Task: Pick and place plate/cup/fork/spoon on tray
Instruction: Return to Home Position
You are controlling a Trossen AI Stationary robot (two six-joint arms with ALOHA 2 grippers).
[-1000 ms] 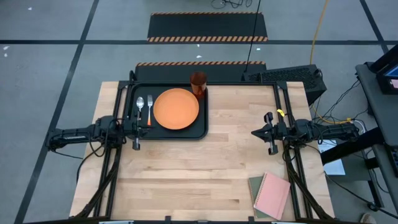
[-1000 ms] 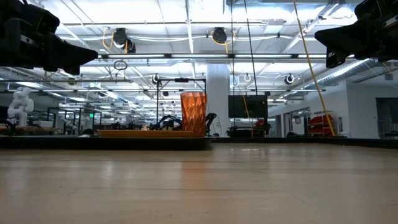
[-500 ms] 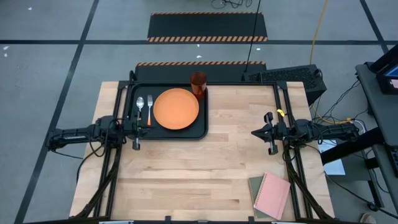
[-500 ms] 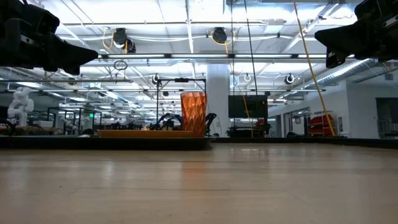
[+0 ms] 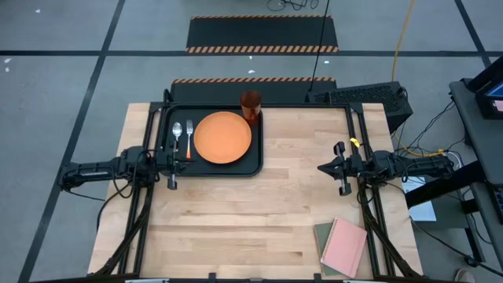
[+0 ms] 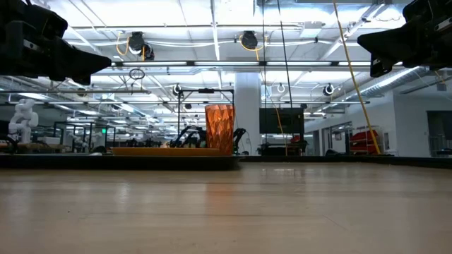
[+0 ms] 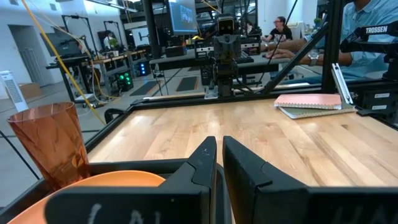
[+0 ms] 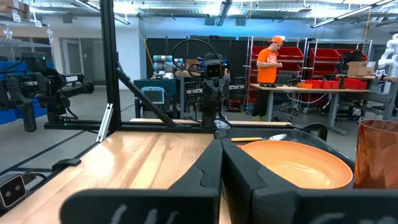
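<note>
Plate [image 5: 222, 137], cup [image 5: 250, 104], fork [image 5: 189, 136] & spoon [image 5: 177, 135] all sat on tray [image 5: 255, 161] at bench's far-left corner. Left gripper [image 5: 171, 163] hovered at tray's left edge, right gripper [image 5: 339, 167] near right edge; both fingers nearly shut, empty. Risk: left arm could clip tray rim, jolting cup.

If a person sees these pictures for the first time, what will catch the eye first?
The round flat orange plate stands out at once, lying in the large black rectangular tray at the table's far left. A translucent orange-red cup stands at the tray's far right corner. A pink notebook lies on a dark green one at the near right edge, while the left hand and right hand wait, shut.
</note>
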